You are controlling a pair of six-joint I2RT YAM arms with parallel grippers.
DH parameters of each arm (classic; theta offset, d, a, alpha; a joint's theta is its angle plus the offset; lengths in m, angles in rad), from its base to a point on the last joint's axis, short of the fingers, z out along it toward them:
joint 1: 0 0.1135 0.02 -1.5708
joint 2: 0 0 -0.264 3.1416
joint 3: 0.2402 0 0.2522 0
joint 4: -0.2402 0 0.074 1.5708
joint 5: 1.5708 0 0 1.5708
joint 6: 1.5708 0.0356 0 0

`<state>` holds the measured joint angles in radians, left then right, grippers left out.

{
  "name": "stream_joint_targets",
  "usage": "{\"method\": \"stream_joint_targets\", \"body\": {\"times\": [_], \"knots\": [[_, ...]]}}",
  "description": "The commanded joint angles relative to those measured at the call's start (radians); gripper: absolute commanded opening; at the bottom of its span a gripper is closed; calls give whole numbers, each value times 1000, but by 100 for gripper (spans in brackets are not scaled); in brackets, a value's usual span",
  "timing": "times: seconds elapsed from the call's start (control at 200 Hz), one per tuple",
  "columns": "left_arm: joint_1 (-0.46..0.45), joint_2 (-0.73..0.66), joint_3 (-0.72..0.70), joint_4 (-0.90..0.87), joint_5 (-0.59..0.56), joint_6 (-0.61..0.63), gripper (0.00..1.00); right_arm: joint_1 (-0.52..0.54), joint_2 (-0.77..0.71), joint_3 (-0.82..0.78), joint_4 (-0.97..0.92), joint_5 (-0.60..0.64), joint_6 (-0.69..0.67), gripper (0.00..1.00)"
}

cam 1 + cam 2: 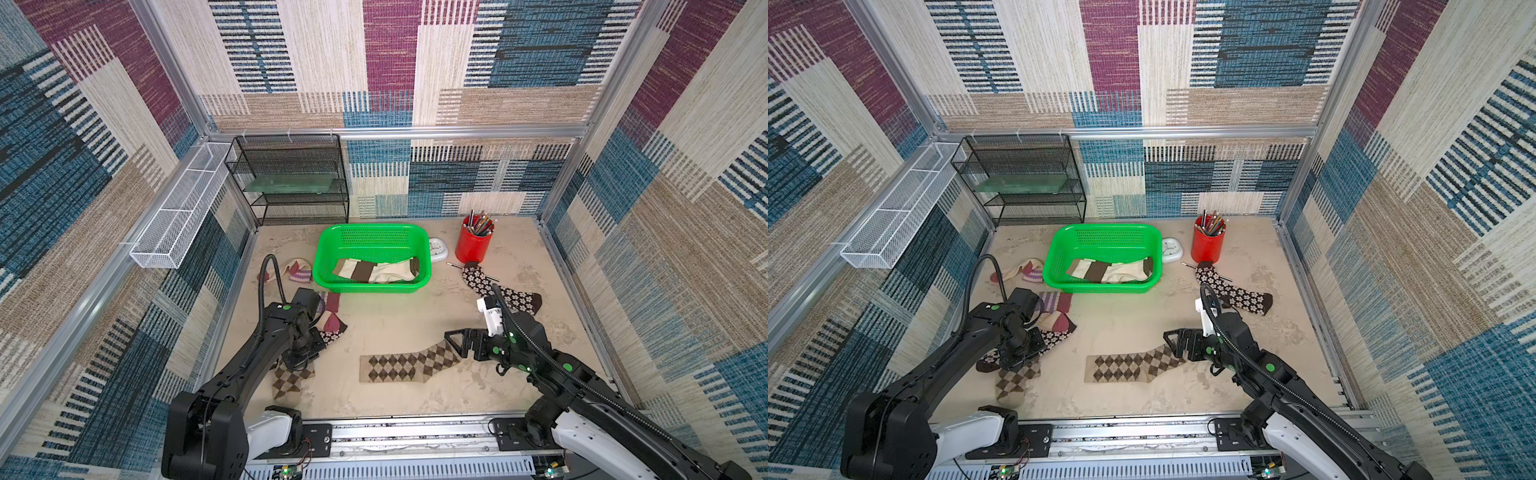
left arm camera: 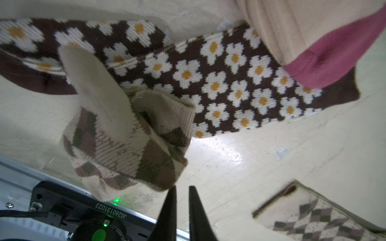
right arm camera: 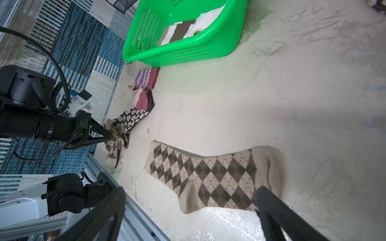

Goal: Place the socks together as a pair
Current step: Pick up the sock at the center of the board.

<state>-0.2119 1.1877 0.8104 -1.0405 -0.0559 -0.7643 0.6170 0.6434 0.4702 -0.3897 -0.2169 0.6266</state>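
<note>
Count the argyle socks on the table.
2. The flat argyle sock lies front middle, by the right hand; the bunched argyle sock is at the left hand. The left arm may hide more.

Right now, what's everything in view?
basket: one, green, centre back.
banded socks: count unclear, cream-brown, inside basket.
argyle socks: two, tan-brown; one flat centre front, one bunched front left.
striped socks: two, cream-purple-maroon; one left of basket, one nearer front.
red cup: one, holds pencils, back right.
daisy socks: two, dark brown; one by red cup, one under a striped sock.
loose pencil: one, by red cup.
clock: one, white, beside basket.
mesh shelf: one, black, back left.
mesh tray: one, white, left wall.
left gripper: nearly shut at bunched argyle; grip unclear.
right gripper: open, over flat argyle sock's end.
</note>
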Motion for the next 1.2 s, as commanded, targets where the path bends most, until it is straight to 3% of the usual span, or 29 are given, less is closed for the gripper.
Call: {"method": "stream_joint_targets", "body": {"times": [0.0,0.035,0.05,0.21,0.3,0.466,0.556,0.656,0.987,1.192], "knots": [[0,-51,16,-55,-80,-27,66,-5,-5,-2,6,-24,-21,99],[3,-69,9,-58,-92,-41,93,-7,-3,-2,7,-25,-23,99],[7,-75,6,-58,-94,-45,99,-8,-2,-2,8,-27,-23,99],[59,-82,-33,-22,-75,-58,97,-14,-3,2,11,-44,-28,99],[89,-34,-43,7,-49,-37,86,-17,-5,3,11,-55,-30,99],[100,15,-46,28,9,-11,56,-21,-11,2,-1,-59,-31,99],[100,-7,-60,30,30,-22,27,-27,-20,0,-2,-58,-30,99],[98,-55,-80,30,56,-35,9,-35,-22,0,-1,-62,-33,99],[92,-113,-82,10,62,-47,0,-53,19,-5,36,-82,-39,99],[59,-191,-11,23,131,-110,0,-56,22,-5,51,-80,-42,99]]}}
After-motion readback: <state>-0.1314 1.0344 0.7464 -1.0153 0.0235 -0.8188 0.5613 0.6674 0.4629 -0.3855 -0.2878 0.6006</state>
